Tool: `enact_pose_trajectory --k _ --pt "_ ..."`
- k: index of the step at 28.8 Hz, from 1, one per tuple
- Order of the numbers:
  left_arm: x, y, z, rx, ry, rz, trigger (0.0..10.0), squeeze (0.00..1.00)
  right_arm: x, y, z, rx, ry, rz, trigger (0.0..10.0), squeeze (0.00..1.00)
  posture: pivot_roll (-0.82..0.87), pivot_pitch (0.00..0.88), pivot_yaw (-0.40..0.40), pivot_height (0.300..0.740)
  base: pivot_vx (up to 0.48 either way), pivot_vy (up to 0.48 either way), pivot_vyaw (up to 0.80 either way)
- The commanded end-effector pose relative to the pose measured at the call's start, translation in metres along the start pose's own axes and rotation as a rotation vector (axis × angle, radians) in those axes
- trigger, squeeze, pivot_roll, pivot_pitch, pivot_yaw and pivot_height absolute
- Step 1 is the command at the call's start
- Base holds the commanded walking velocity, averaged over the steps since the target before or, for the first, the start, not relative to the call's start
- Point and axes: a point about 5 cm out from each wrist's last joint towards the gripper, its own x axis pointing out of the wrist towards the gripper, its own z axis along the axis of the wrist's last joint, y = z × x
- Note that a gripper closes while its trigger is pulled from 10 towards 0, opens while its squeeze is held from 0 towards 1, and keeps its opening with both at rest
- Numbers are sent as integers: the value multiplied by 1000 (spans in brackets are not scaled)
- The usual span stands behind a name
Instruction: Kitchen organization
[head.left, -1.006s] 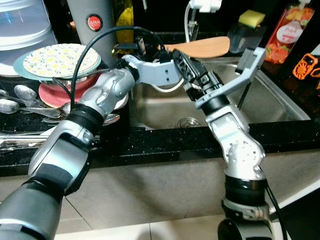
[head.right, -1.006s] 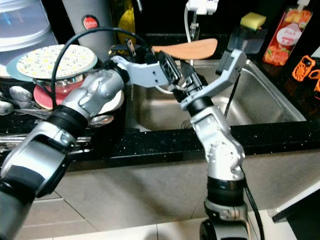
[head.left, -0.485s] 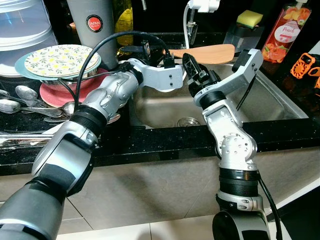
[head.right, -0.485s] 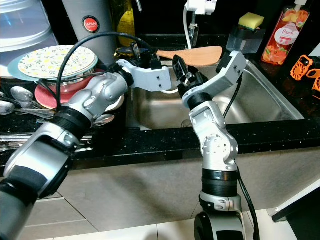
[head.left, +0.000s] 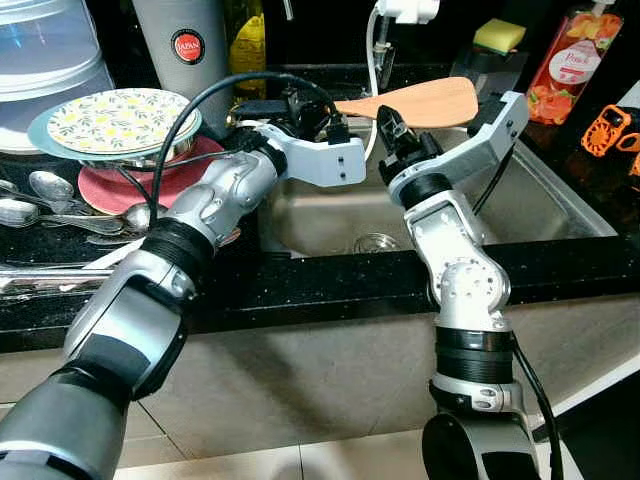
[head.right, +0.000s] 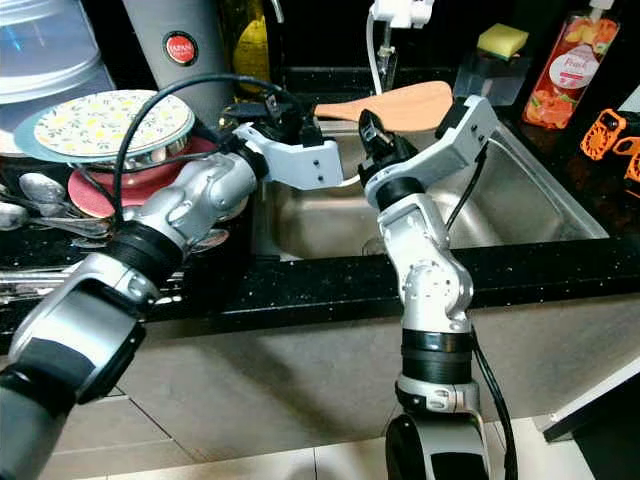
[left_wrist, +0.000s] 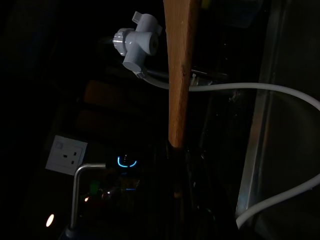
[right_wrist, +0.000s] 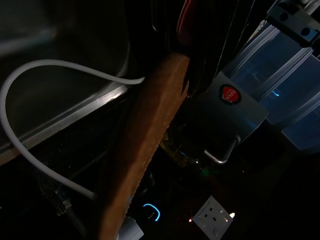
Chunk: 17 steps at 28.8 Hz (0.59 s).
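Over the open stainless-steel sink (head.left: 560, 205), between the black stone bench (head.left: 320, 285) edge and the white tap hose (head.left: 374, 45), both arms meet. A flat light-brown wooden spatula (head.left: 420, 102) hangs level above the basin. The left hand (head.left: 322, 107) clamps its handle end, while the right hand (head.left: 392, 128) sits at mid-handle; whether that hand grips cannot be told.

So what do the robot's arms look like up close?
Both arms are shiny silver with round, bulgy joints and black bands. A black cable loops over the left arm. Each ends in a pale grey bracket and a black end effector: left, right.
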Motion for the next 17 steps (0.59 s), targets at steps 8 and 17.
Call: enact_pose_trajectory --k 8,17 --pt "-4 -1 0 -38 -20 -43 10000 1000 4 5 1 -78 -64 -40 10000 0 82 0 -26 740 0 0 0" --pt "-11 4 10 -264 -68 -76 10000 0 9 -17 21 -159 -149 -180 10000 0 86 0 -33 740 0 0 0"
